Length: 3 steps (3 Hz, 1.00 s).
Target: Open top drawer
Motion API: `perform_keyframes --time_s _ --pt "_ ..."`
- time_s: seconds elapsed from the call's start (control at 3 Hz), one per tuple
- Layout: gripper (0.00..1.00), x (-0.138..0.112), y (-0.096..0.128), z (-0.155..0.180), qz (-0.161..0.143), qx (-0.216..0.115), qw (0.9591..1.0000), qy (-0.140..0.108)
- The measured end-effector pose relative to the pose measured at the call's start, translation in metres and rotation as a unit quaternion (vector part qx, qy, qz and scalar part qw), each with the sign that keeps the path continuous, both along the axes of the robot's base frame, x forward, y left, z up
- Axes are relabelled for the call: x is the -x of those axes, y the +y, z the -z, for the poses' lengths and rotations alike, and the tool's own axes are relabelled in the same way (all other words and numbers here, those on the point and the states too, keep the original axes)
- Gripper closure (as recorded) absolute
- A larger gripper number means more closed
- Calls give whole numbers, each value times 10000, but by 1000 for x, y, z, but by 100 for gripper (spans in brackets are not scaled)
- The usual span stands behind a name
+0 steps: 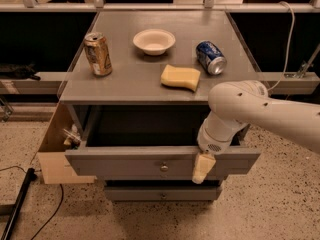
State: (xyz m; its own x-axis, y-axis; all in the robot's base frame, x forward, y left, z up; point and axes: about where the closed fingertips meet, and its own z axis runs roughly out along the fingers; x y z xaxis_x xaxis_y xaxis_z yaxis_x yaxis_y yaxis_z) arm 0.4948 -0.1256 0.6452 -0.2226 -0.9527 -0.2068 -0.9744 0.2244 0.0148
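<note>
Camera view looks down on a grey counter [135, 86] with drawers under its front edge. The top drawer [125, 165] stands well out from the cabinet: its flat front panel sits forward of the counter's front edge, and a dark open cavity shows between the two. Its small round knob [164, 168] is at the panel's centre, untouched.

The gripper [202, 170] hangs at the panel's upper rim, just right of the knob and below the counter's front right corner. A cream-coloured part of it lies against the outside of the panel. Whether it is clamped on the rim or released I cannot tell. The white arm [260, 109] reaches in from the right.

On the counter, a gold can [98, 54] stands upright near the left edge. A white bowl [154, 41] sits toward the back and a blue can [210, 57] lies on its side toward the right edge. A yellow sponge [180, 77] rests near the front edge.

By my reading the opening is mostly or wholly done. What is left is at most a little more pull, then backing away. A lower drawer [160, 193] beneath looks closed
</note>
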Motion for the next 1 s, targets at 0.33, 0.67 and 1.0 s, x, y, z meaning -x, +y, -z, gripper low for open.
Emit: perform_keyframes --time_s 0.33,0.67,1.0 --pt "40 0 0 0 0 0 10000 0" --pt "63 8 -12 -15 11 143 9999 -69" --pt "88 18 -17 -25 -18 184 9998 -122"
